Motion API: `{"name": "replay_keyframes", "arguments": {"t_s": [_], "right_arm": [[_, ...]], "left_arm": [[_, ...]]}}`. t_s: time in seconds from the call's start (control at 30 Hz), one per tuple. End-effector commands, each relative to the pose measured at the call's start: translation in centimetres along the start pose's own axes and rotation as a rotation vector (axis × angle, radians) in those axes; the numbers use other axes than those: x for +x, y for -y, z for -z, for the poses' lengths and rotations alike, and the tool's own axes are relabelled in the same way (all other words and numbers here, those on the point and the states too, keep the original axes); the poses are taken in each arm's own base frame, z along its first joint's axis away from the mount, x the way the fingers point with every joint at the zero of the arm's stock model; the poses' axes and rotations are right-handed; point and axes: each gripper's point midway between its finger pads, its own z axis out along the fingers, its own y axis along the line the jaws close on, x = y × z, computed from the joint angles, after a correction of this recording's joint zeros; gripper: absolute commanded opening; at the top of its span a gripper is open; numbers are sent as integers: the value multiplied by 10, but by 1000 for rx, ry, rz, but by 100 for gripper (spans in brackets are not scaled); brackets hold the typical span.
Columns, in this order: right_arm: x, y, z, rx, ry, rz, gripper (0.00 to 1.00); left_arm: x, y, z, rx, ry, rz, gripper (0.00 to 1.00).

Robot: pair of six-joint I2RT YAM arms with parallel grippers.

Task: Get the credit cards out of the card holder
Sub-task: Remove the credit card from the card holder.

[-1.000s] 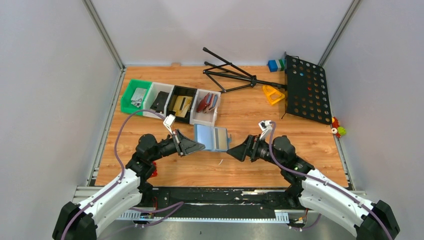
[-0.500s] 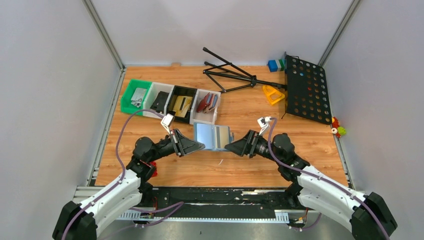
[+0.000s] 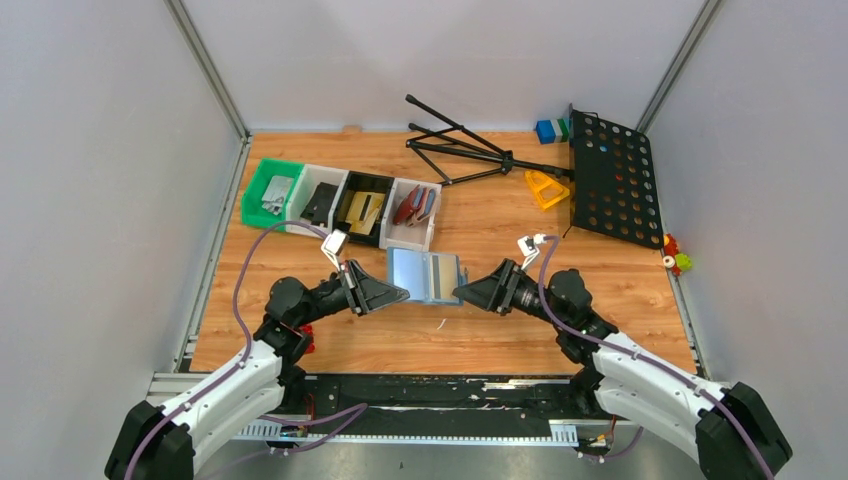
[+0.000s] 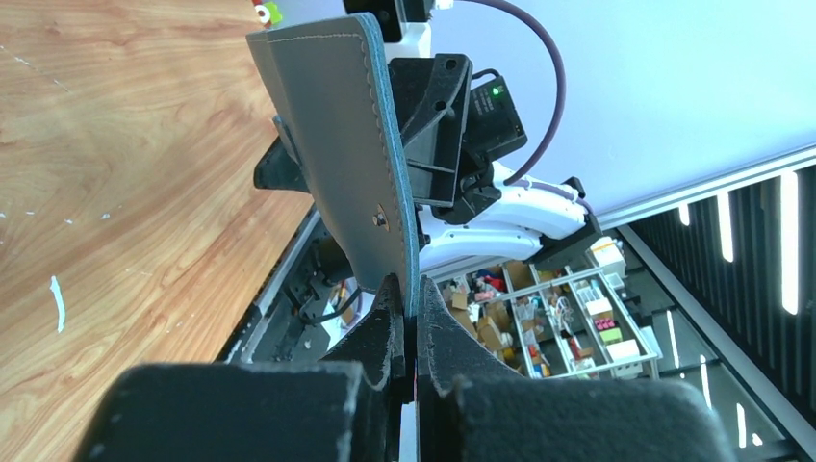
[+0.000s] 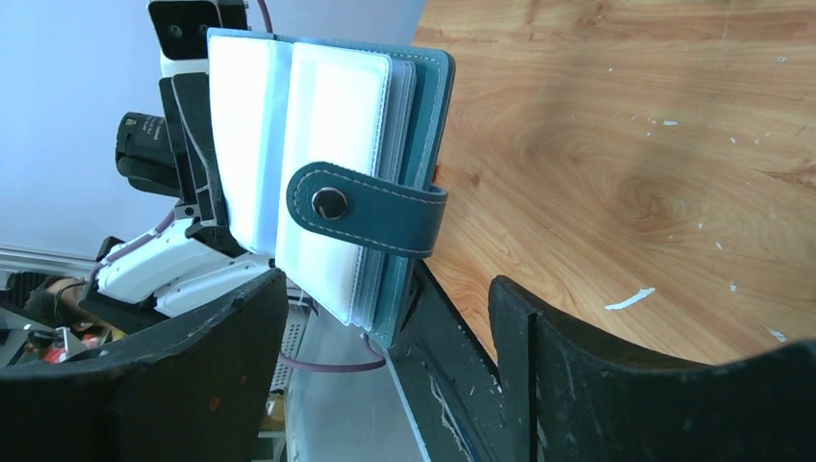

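Note:
The card holder [image 3: 425,275], a slate-blue bifold with pale sleeves inside, hangs open above the table between both arms. My left gripper [image 3: 404,293] is shut on the edge of its left cover [image 4: 332,144], the two black fingers [image 4: 385,327] pinching the leather. My right gripper [image 3: 463,293] is open, its fingers [image 5: 241,337] standing either side of the holder's right half [image 5: 385,173] without touching it. The snap strap [image 5: 366,207] wraps round the white sleeves. A tan band [image 3: 438,275] shows in the right half. I cannot make out single credit cards inside the sleeves.
A row of bins stands behind the holder: green [image 3: 270,195], white [image 3: 320,200], black with gold cards [image 3: 362,210], white with a dark red wallet [image 3: 410,208]. A folded black stand [image 3: 460,150], a perforated black plate [image 3: 612,175] and a yellow piece [image 3: 546,187] lie at the back right.
My right gripper is still at the holder's right edge and its jaws have narrowed. The left gripper has kept its grip.

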Motion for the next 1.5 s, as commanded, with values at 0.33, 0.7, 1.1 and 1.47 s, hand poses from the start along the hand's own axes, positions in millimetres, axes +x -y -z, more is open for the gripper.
{"name": "replay_keyframes", "arguments": {"t_s": [0.33, 0.7, 1.1, 1.47], "right_arm": [[-12, -44, -11, -180, -19, -18, 61], [-11, -35, -7, -136, -5, -8, 0], [-6, -26, -4, -85, -20, 22, 0], [-6, -25, -5, -76, -29, 30, 0]], "left_arm": [[-3, 19, 2, 88, 26, -48, 0], [2, -6, 3, 3, 14, -74, 0], [7, -26, 4, -73, -4, -100, 10], [12, -32, 2, -90, -26, -93, 31]]}}
